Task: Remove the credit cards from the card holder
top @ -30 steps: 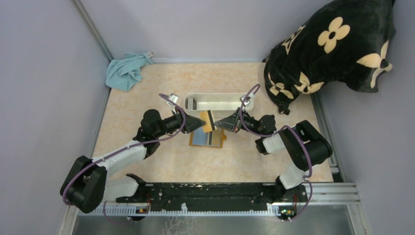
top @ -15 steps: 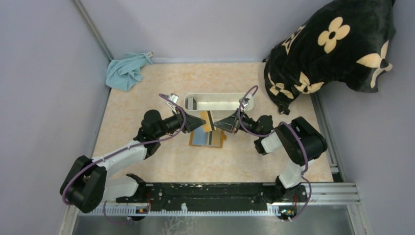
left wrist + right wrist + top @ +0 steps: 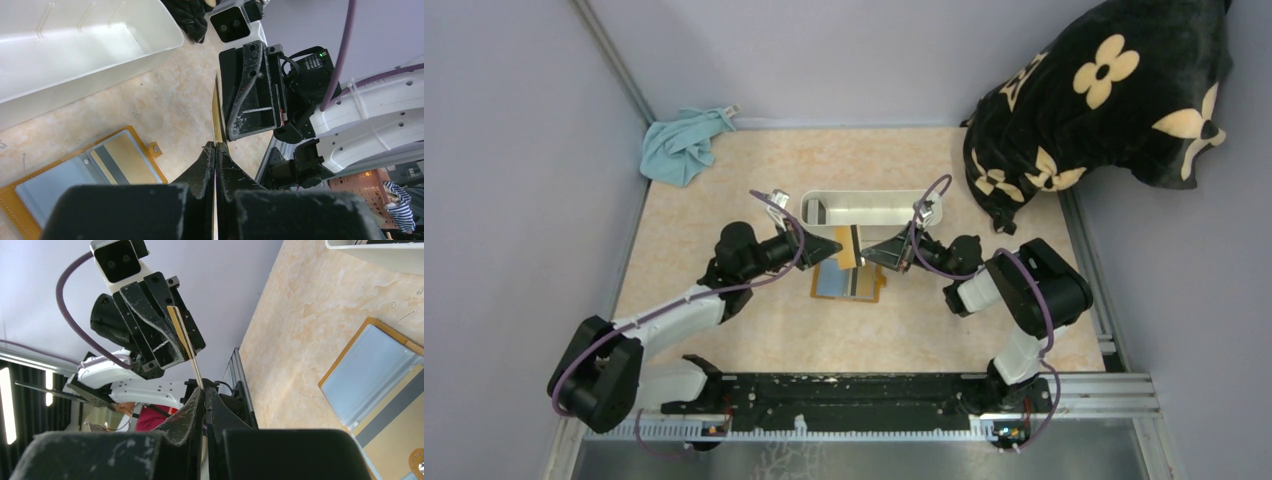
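Both end effectors are clamped on the same tan-gold card. The left end effector pinches one edge and the right end effector the opposite edge, with the card held roughly flat between them. We judge the risk lies here: if both pull and neither releases, the thin card may bend or spring free. If both release, it drops onto the card holder, which lies open on the worktop just below the fingertips with the blue-grey card in its pocket. The white tray sits just beyond the tips, so its rim limits forward travel, and we see more room upward and back toward each arm's base
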You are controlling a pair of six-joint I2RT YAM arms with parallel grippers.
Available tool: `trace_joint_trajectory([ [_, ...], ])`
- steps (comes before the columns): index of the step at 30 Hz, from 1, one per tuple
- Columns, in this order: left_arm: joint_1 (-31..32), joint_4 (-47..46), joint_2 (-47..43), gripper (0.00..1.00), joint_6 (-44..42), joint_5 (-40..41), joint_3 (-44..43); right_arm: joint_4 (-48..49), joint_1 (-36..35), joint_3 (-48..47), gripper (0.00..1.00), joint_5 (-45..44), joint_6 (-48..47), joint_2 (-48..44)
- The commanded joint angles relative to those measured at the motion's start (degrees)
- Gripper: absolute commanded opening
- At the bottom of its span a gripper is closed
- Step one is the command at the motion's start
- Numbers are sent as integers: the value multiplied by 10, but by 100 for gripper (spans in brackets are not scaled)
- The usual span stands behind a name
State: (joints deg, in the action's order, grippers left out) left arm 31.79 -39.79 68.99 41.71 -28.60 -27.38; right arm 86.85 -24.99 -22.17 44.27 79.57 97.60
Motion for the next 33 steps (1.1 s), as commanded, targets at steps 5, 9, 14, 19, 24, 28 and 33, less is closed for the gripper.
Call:
trace_joint_trajectory([
  [5,4,159,9,0,-68,51,-92,111,19,-14,42,8,-13,-24],
  [9,-14,233,32,0,-92,73,-150,109,56,-7,45,18,-13,-42],
  [14,-55,370,100,0,-133,101,-268,101,74,-9,45,33,-21,-39],
  [19,-81,506,191,0,-173,128,-400,55,76,-16,44,46,-53,-43],
  [24,-84,566,248,0,-187,171,-471,8,82,-22,44,57,-90,-49],
  [28,-83,594,282,0,-190,186,-500,-3,89,-23,44,61,-101,-46],
  [33,-84,620,303,0,-195,197,-509,24,95,-19,44,67,-87,-35],
])
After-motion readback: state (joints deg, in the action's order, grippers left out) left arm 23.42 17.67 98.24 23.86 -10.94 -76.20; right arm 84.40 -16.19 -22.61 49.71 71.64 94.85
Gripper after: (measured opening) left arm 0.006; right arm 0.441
